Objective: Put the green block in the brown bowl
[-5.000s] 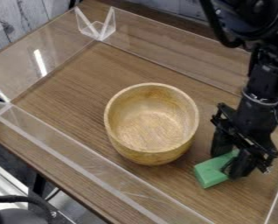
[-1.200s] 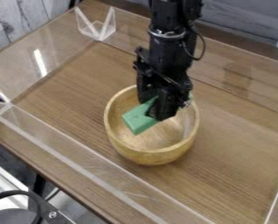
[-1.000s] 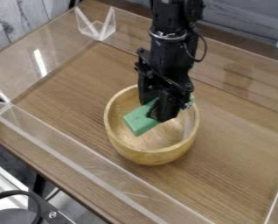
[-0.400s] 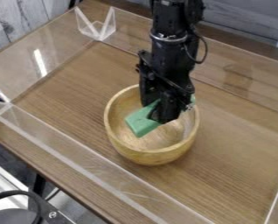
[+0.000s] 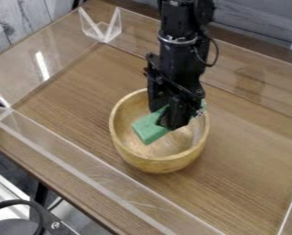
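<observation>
Wooden table (image 5: 75,101) | gripper (image 5: 174,115) pointing straight down, clamped on green block (image 5: 150,128) inside brown bowl (image 5: 130,151) | block slightly lower than a second ago

Robotics lab bench, wood-grain tabletop (image 5: 75,96) fenced by clear acrylic walls (image 5: 62,170), black robot arm (image 5: 183,37) mounted over it

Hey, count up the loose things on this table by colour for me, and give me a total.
Green: 1, the green block, held in the gripper over the brown bowl
Tan wood: 1, the brown bowl
Total: 2
</observation>
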### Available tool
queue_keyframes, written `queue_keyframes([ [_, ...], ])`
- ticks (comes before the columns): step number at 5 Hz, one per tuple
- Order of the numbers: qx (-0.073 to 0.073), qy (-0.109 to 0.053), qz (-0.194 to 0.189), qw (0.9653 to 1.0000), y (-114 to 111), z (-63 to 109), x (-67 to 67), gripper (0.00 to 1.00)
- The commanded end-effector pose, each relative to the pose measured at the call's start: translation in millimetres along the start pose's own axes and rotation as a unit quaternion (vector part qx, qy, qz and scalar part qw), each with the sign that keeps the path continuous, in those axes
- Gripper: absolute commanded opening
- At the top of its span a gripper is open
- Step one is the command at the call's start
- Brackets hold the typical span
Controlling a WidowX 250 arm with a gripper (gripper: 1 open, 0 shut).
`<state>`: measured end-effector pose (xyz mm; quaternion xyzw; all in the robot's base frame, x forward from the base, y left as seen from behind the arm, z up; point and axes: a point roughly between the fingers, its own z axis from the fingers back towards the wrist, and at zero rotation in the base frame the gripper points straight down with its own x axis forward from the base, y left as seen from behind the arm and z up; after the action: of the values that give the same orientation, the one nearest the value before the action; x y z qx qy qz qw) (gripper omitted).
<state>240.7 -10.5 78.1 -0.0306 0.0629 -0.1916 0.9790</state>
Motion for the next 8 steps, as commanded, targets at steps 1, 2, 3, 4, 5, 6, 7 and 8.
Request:
queue_keyframes([
  [1, 0.005, -0.017, -0.005, 0.9998, -0.3, 7.5, 5.0, 0.0],
  [2, 0.004, -0.018, -0.006, 0.9998, -0.7, 6.8, 5.2, 0.0],
  [3, 0.003, -0.018, -0.007, 0.9998, -0.9, 5.8, 5.5, 0.0],
  [4, 0.001, -0.018, -0.008, 0.9998, -1.1, 4.9, 5.7, 0.0],
  [5, -0.001, -0.015, -0.007, 0.9999, 0.2, 2.7, 5.4, 0.0],
  [6, -0.003, -0.013, -0.006, 0.9999, 1.6, 0.4, 5.1, 0.0],
  [7, -0.005, -0.011, -0.004, 0.9999, 3.0, -1.8, 4.8, 0.0],
  [8, -0.007, -0.01, -0.002, 0.9999, 4.6, -2.4, 4.5, 0.0],
])
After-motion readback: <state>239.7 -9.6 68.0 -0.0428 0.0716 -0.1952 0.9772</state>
